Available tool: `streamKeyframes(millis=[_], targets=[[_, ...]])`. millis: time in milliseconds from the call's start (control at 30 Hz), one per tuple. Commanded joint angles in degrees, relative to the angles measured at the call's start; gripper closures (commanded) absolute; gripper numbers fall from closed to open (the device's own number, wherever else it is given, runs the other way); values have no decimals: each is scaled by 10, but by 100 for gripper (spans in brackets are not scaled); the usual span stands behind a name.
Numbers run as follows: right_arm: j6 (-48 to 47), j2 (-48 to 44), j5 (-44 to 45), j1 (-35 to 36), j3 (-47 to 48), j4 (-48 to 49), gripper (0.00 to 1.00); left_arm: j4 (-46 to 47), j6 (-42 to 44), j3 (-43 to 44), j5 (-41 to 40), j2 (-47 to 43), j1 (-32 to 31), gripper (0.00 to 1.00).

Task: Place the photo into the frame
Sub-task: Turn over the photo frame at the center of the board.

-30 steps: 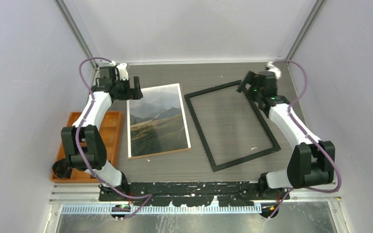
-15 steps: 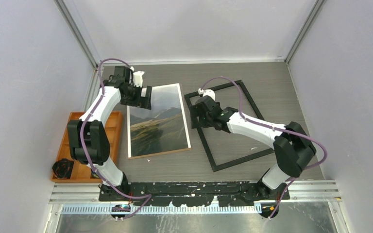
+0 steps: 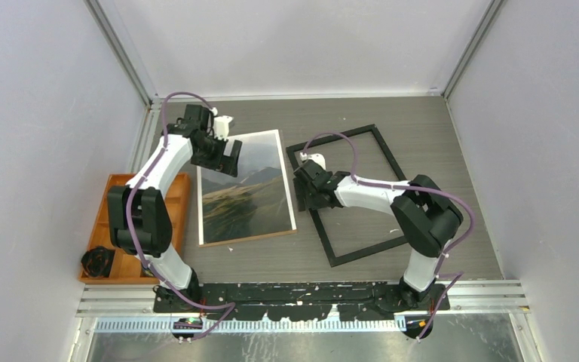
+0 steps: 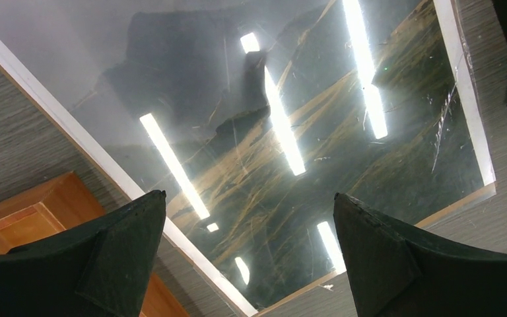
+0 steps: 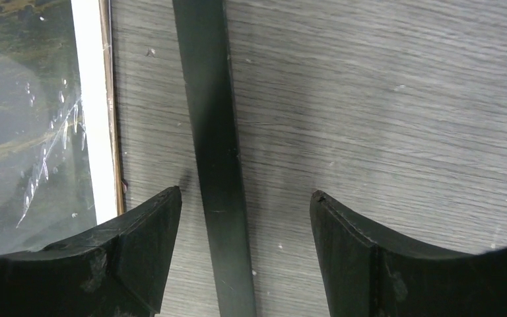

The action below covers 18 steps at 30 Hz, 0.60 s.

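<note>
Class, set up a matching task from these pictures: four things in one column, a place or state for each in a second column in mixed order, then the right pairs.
Column 1
1. photo
2. frame
3. left gripper
4. right gripper

Column 2
A. open, one finger on each side of a black rail
B. open, above the glossy landscape
C. lies flat between the orange tray and the frame
D. black, lies flat on the table to the right of the photo

Pairs: 1-C; 2-D; 3-B; 4-A
</note>
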Motion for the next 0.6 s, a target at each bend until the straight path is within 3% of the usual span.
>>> streamKeyframes(millis=[0, 167, 300, 433, 567], targets=[[8, 17, 12, 15, 9, 32, 28, -8, 12, -1, -16, -7, -9, 0], [9, 40, 25, 24, 15, 28, 53, -8, 14, -4, -28, -14, -26, 0], [11, 33, 50, 25, 20, 21, 82, -9, 4, -5, -56, -20, -54, 0], [15, 14, 70, 24, 68, -24, 90, 8, -24, -18, -82, -24, -87, 0], [18, -9, 66, 23, 149, -85, 93, -13, -35, 1, -54, -8, -91, 0]])
